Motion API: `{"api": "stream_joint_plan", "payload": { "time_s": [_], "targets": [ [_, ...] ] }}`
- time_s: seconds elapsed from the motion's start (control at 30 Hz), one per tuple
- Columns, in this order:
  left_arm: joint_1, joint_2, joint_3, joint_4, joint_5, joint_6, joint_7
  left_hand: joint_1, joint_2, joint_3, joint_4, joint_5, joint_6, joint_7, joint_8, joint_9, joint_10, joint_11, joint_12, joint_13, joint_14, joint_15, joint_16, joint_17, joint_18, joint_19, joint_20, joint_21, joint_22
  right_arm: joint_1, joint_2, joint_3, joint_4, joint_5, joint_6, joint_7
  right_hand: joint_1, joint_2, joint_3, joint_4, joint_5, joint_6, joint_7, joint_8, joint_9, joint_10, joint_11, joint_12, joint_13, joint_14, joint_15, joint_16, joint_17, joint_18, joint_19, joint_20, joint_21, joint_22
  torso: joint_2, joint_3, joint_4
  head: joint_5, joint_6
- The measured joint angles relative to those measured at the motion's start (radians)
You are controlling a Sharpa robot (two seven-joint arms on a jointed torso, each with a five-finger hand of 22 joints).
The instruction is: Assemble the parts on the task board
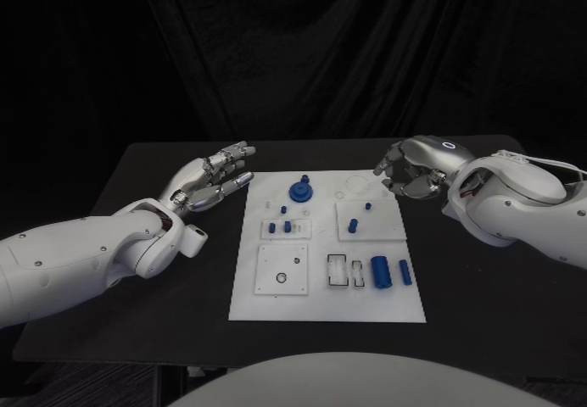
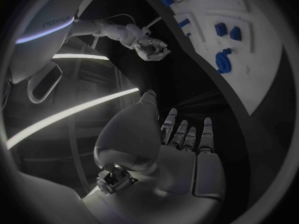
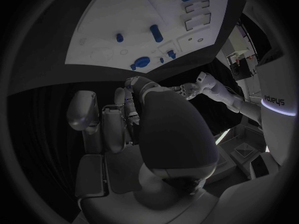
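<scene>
While both hands wait off the board, you have most of the job left to do.

Your left hand (image 1: 210, 180) hovers above the black table (image 1: 147, 170) just beside the task board (image 1: 328, 305), with its fingers spread out flat and nothing in it. Your right hand (image 1: 414, 172) hangs near the board's far right corner with its fingers curled in, and it looks like it holds nothing. A big blue knob (image 1: 301, 188) and some small blue pegs (image 1: 285, 226) already stand up in the board, so I think those are done. Two blue cylinders (image 1: 390, 271) lie flat near the open slots (image 1: 346, 271), so I think you need to fit them next.
</scene>
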Motion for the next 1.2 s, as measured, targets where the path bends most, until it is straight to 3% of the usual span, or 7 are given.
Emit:
{"api": "stream_joint_plan", "payload": {
  "time_s": [0.07, 0.27, 0.37, 0.5, 0.77, 0.87, 1.2],
  "targets": [
    [-0.001, -0.007, 0.0, 0.014, 0.056, 0.041, 0.006, -0.013, 0.013, -0.026, 0.001, -0.014, -0.048, -0.013, -0.006, -0.021, -0.003, -0.003, -0.012, -0.005, 0.001, 0.02, 0.0, -0.001, 0.0, -0.007, 0.007, -0.004, -0.048, -0.009, 0.0, 0.0, 0.002, -0.017, 0.007, -0.001, -0.005, -0.003, -0.003, -0.003, -0.021, -0.019, 0.0, 0.0, 0.005, -0.027, 0.014, -0.032, -0.035, -0.022, 0.007, -0.02, -0.015, 0.0, -0.019, 0.009, -0.028, 0.0, 0.002, -0.0062, 0.0075, -0.01, 0.0],
    [-0.006, -0.03, -0.001, 0.055, 0.178, 0.133, 0.017, -0.011, 0.023, -0.052, 0.0, -0.007, -0.074, -0.02, -0.007, -0.045, -0.01, -0.01, -0.022, -0.007, 0.002, 0.022, 0.0, -0.001, 0.0, -0.038, 0.005, -0.023, -0.251, -0.04, -0.008, 0.001, 0.019, -0.063, 0.031, -0.005, -0.01, -0.008, -0.017, -0.001, -0.056, -0.062, -0.009, 0.0, 0.013, -0.082, 0.039, -0.085, -0.106, -0.042, 0.017, -0.036, -0.046, 0.016, -0.04, 0.023, -0.055, 0.0, 0.011, -0.0296, 0.028, -0.033, 0.0],
    [-0.006, -0.037, -0.001, 0.066, 0.209, 0.159, 0.02, -0.005, 0.029, -0.052, 0.0, 0.001, -0.078, -0.016, -0.007, -0.05, -0.01, -0.01, -0.022, -0.007, 0.002, 0.022, 0.0, -0.001, 0.0, -0.039, 0.006, -0.023, -0.272, -0.05, -0.006, 0.0, 0.015, -0.086, 0.041, -0.008, -0.01, -0.008, -0.025, 0.0, -0.071, -0.069, -0.008, 0.0, 0.018, -0.097, 0.041, -0.103, -0.132, -0.046, 0.021, -0.036, -0.05, 0.016, -0.04, 0.023, -0.055, 0.0, 0.016, -0.0409, 0.0358, -0.041, 0.0],
    [-0.007, -0.043, 0.0, 0.075, 0.232, 0.181, 0.022, 0.005, 0.038, -0.054, -0.002, 0.01, -0.08, -0.018, -0.007, -0.054, -0.012, -0.008, -0.022, -0.007, 0.001, 0.026, 0.0, -0.001, 0.0, -0.043, 0.01, -0.023, -0.274, -0.062, 0.004, 0.001, -0.002, -0.118, 0.05, -0.011, -0.01, -0.008, -0.026, -0.002, -0.078, -0.069, -0.008, 0.0, 0.022, -0.097, 0.041, -0.113, -0.157, -0.046, 0.021, -0.036, -0.051, 0.016, -0.04, 0.023, -0.055, 0.0, 0.021, -0.0506, 0.0407, -0.049, 0.0],
    [-0.009, -0.05, 0.0, 0.089, 0.256, 0.211, 0.025, 0.062, 0.046, -0.056, -0.004, 0.045, -0.087, -0.018, -0.007, -0.06, -0.014, 0.004, -0.022, -0.007, 0.004, 0.042, 0.0, -0.001, -0.001, -0.044, 0.034, -0.023, -0.277, -0.085, 0.025, 0.001, -0.042, -0.164, 0.066, -0.02, -0.01, -0.008, -0.034, 0.0, -0.091, -0.058, -0.016, 0.014, 0.033, -0.081, 0.042, -0.115, -0.191, -0.046, 0.021, -0.031, -0.052, 0.015, -0.037, 0.026, -0.05, 0.0, 0.031, -0.0649, 0.0467, -0.066, 0.0],
    [-0.011, -0.051, 0.0, 0.093, 0.26, 0.216, 0.025, 0.091, 0.047, -0.056, -0.004, 0.056, -0.078, -0.002, -0.007, -0.061, -0.026, -0.027, -0.022, -0.007, 0.004, 0.042, 0.0, -0.001, -0.001, -0.046, 0.039, -0.023, -0.279, -0.095, 0.03, 0.001, -0.052, -0.179, 0.075, -0.028, -0.01, -0.008, -0.042, 0.003, -0.097, -0.048, -0.021, 0.017, 0.038, -0.077, 0.039, -0.122, -0.207, -0.051, 0.016, -0.031, -0.066, 0.015, -0.037, 0.026, -0.061, 0.0, 0.035, -0.0698, 0.0496, -0.073, 0.0],
    [-0.015, -0.048, 0.0, 0.092, 0.268, 0.221, 0.026, 0.106, 0.051, -0.056, -0.004, 0.066, -0.078, -0.002, -0.007, -0.061, -0.029, -0.032, -0.022, -0.007, 0.0, 0.038, 0.0, -0.001, -0.001, -0.042, 0.05, -0.023, -0.281, -0.108, 0.039, 0.001, -0.08, -0.217, 0.089, -0.05, -0.005, -0.003, -0.048, 0.001, -0.065, -0.041, -0.028, 0.022, 0.045, -0.077, 0.039, -0.126, -0.237, -0.06, 0.018, -0.039, -0.079, 0.015, -0.046, 0.024, -0.078, 0.0, 0.04, -0.0763, 0.0515, -0.077, 0.0]
  ]
}}
